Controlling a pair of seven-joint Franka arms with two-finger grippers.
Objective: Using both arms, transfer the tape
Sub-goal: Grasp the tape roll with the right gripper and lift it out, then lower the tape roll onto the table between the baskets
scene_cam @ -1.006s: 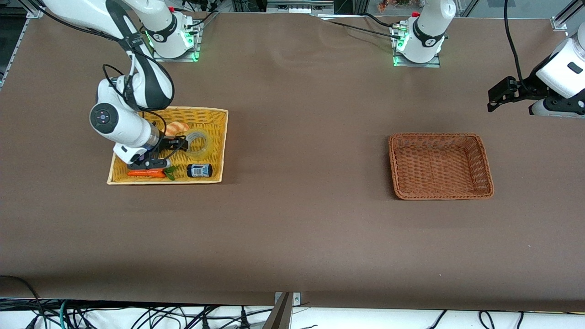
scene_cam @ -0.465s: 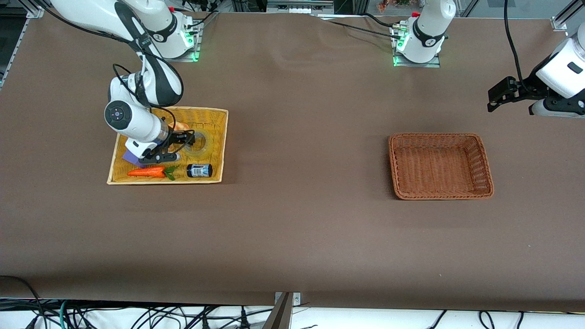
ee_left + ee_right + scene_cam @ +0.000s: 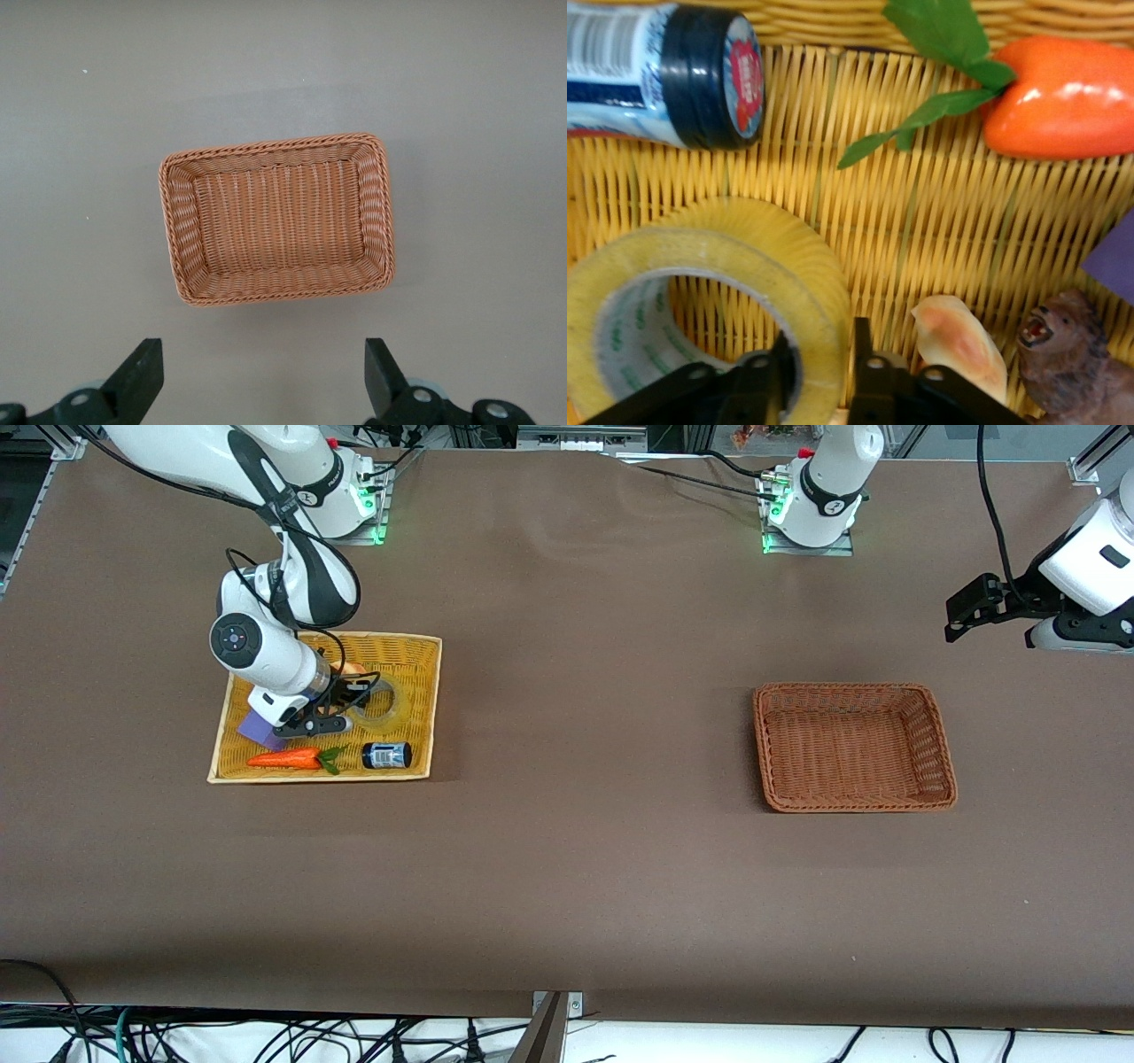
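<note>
The tape (image 3: 700, 310) lay flat in the yellow basket (image 3: 416, 691), hole upward, jar (image 3: 386, 755) and carrot (image 3: 285, 759) close by. The right tool (image 3: 819, 372) pinched its wall. The left tool (image 3: 261, 381), spread wide and empty, waited over open bench (image 3: 576, 868) near the brown basket (image 3: 943, 753).

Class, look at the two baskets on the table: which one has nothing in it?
The brown basket toward the left arm's end holds nothing; the yellow basket holds the tape and other items.
</note>
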